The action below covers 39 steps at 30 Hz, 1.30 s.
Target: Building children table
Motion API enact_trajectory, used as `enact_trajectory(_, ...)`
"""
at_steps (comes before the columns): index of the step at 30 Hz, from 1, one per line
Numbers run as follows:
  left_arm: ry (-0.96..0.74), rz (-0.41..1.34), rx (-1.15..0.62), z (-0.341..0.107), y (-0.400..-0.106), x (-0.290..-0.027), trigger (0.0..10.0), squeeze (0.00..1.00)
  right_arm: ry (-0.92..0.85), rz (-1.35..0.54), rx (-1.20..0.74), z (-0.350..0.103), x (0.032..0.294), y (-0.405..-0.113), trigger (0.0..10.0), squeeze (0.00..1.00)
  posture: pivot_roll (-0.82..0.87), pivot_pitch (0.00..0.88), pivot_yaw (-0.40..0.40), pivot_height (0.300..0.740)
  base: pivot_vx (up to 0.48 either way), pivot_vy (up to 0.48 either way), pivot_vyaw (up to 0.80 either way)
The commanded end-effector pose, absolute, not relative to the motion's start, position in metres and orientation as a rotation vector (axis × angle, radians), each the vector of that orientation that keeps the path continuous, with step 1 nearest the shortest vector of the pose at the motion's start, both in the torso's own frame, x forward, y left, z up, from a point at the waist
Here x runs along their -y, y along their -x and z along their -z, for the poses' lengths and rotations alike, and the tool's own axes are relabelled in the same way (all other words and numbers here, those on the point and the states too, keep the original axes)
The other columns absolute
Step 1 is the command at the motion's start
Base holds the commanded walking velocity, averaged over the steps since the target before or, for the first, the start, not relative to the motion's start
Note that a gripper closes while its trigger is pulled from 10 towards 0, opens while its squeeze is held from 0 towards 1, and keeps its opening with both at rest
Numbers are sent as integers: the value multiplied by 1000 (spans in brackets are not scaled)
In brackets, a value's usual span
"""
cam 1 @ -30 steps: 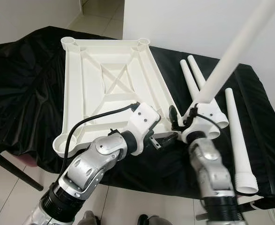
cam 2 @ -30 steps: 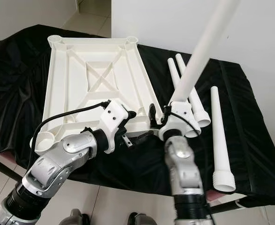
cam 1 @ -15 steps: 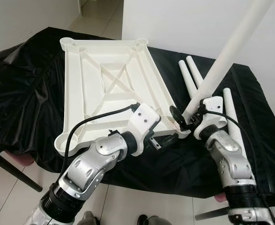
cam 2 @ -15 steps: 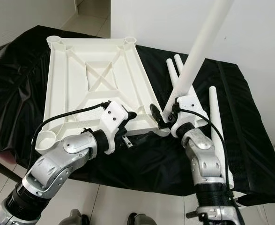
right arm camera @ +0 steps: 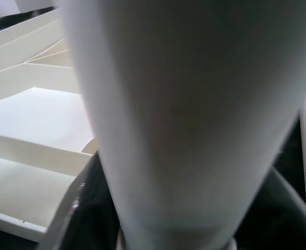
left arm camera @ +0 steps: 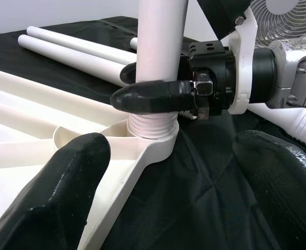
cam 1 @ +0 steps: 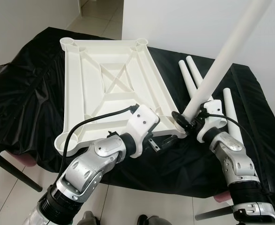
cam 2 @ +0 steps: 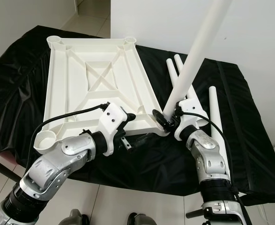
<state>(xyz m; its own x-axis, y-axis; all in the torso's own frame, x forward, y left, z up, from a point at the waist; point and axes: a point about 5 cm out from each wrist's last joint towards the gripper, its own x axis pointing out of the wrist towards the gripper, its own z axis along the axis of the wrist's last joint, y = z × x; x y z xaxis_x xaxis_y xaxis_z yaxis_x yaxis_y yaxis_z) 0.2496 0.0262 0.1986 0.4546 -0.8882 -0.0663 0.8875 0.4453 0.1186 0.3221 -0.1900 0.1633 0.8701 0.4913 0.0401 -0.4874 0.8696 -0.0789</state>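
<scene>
1. The right gripper (left arm camera: 158, 88), jaws pinching the white leg (cam 1: 221, 61), has turned around it in the last second; the leg's threaded end was already in the near corner socket (left arm camera: 142, 138) of the upturned tabletop (cam 1: 104, 79).
2. The left gripper (left arm camera: 168, 172) waits beside it, jaws spread.
3. Three spare legs (cam 1: 191, 77) lie on the black-draped surface (cam 1: 25, 93).
4. Seating appears begun; screwing likely follows.

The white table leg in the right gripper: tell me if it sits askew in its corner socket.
No. The table leg stands about square to the upside-down tabletop. In the left wrist view its threaded end has met the corner socket, ridges exposed. The right gripper clamps it just above; the left gripper waits nearby.
</scene>
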Motion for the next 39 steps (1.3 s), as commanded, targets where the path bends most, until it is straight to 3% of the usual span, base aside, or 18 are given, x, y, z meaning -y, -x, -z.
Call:
enact_trajectory(1,-151,1178,-5,-198,-244,-24,10000,0,59,-539,58,-162,190,-321,0,0,60,138,-84,740,0,0,0)
enact_trajectory(7,-152,1178,-6,-198,-244,-24,10000,0,53,-536,67,-162,190,-320,0,0,58,141,-84,740,0,0,0)
enact_trajectory(8,-153,1178,-7,-198,-244,-24,10000,0,52,-524,66,-162,191,-319,3176,0,56,144,-86,740,0,0,0)
enact_trajectory(10,-153,1178,-7,-198,-244,-24,10000,0,52,-524,66,-162,191,-319,3176,0,56,144,-86,740,0,0,0)
enact_trajectory(11,-152,1178,-8,-198,-243,-24,10000,0,41,-503,65,-162,191,-319,10000,0,56,144,-86,740,0,0,0)
enact_trajectory(22,-143,1186,-13,-197,-241,-23,10000,0,-26,-237,88,-161,184,-316,10000,0,43,155,-87,740,0,0,0)
enact_trajectory(32,-133,1193,-20,-196,-238,-21,10000,0,-28,181,86,-158,157,-300,10000,0,36,160,-93,740,0,0,0)
enact_trajectory(39,-131,1194,-21,-196,-238,-20,10000,0,-46,214,85,-159,150,-295,10000,0,36,155,-94,740,0,0,0)
